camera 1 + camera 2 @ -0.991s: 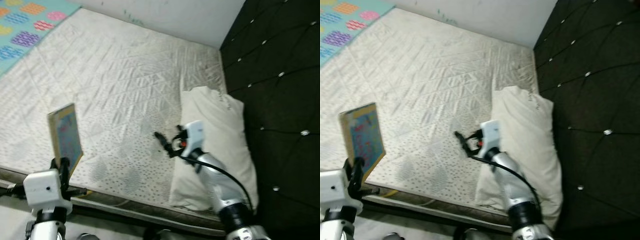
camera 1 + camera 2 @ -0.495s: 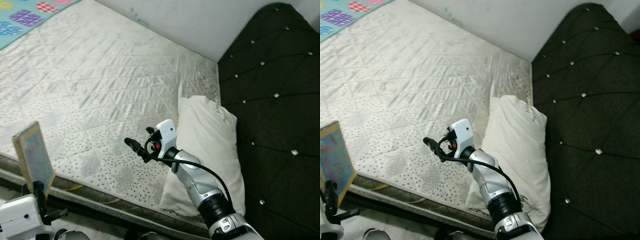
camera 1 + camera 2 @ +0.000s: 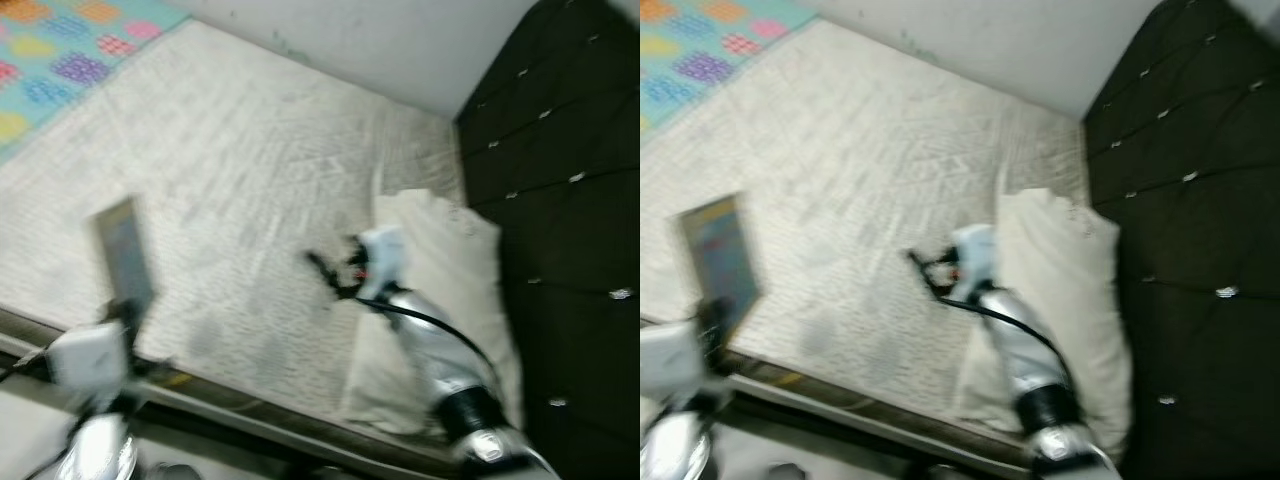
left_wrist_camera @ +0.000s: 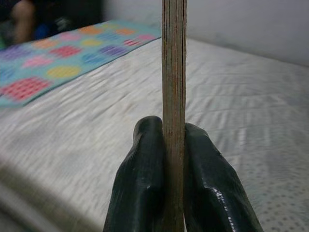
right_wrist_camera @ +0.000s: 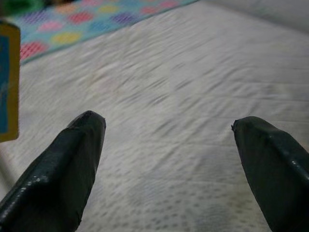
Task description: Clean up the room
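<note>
Head views blurred by motion; wrist views sharper.

Left hand (image 4: 174, 159): both black fingers (image 4: 140, 179) pressed flat against a thin board book (image 4: 174, 72), one on each face, gripping its lower edge. The book stands upright above the hand, seen edge-on from the wrist; from the head its face (image 3: 125, 255) shows dark and indistinct. Hand and book sit at the near edge of the mattress (image 3: 250, 170), over the bed's dark side rail (image 3: 250, 405).

Right hand (image 5: 169, 164): fingers spread wide apart, nothing between them. It hovers over the mattress, just beside the near long edge of the pillow (image 3: 450, 290), its fingers pointing away from the pillow across the bed. Black cable runs along the silver forearm (image 3: 430, 345) behind it. In the right wrist view the book's yellow-edged cover (image 5: 8, 82) shows beyond one finger, well apart from this hand.

Beyond both hands: quilted white mattress, bare. Pillow lies against the dark tufted headboard (image 3: 560, 180) on the right hand's outer side. Farther off, on the mattress, a turquoise play mat (image 3: 60, 55) with coloured patches, then a pale wall (image 3: 380, 40).
</note>
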Controlling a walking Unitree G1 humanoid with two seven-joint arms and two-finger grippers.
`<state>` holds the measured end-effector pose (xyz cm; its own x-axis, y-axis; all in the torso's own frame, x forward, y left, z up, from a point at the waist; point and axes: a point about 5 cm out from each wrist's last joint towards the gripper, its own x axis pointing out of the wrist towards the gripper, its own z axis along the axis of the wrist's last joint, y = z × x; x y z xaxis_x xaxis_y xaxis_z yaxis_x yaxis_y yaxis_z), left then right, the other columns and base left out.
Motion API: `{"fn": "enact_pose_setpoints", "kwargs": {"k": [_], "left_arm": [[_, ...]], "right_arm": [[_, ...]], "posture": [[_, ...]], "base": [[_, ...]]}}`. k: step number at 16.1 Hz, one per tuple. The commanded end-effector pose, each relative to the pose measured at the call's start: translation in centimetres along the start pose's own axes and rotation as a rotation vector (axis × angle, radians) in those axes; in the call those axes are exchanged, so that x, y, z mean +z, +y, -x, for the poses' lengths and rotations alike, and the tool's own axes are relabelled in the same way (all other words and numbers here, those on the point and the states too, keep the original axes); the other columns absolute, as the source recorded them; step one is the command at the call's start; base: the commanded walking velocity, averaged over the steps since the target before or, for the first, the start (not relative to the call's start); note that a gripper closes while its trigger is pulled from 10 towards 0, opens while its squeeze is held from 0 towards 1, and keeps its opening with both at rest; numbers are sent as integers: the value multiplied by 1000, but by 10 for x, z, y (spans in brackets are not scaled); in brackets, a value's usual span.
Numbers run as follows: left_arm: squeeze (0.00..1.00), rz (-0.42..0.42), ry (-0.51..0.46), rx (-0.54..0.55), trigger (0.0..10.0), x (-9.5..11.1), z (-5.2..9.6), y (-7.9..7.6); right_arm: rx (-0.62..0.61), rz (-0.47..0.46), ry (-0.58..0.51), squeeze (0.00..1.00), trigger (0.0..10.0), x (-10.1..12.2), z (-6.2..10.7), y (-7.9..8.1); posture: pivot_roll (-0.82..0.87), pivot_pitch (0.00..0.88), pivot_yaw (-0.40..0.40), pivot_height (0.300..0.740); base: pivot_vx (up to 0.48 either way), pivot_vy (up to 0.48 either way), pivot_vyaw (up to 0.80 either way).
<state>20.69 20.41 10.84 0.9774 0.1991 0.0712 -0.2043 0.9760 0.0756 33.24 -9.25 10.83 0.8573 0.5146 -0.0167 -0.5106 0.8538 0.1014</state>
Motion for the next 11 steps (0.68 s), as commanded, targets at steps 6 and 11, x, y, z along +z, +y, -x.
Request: {"fn": "enact_pose_setpoints", "kwargs": {"k": [6,11], "left_arm": [[0,92,-6,-272,10000,-7,-48,-52],[0,95,-16,-353,10000,-13,-64,-65]], "right_arm": [[-321,44,-57,0,10000,5,58,-51],[-399,44,-63,0,10000,4,69,-51]], "posture": [[-221,21,5,740],[-250,0,41,740]], "base": [[0,0,0],[0,0,0]]}}
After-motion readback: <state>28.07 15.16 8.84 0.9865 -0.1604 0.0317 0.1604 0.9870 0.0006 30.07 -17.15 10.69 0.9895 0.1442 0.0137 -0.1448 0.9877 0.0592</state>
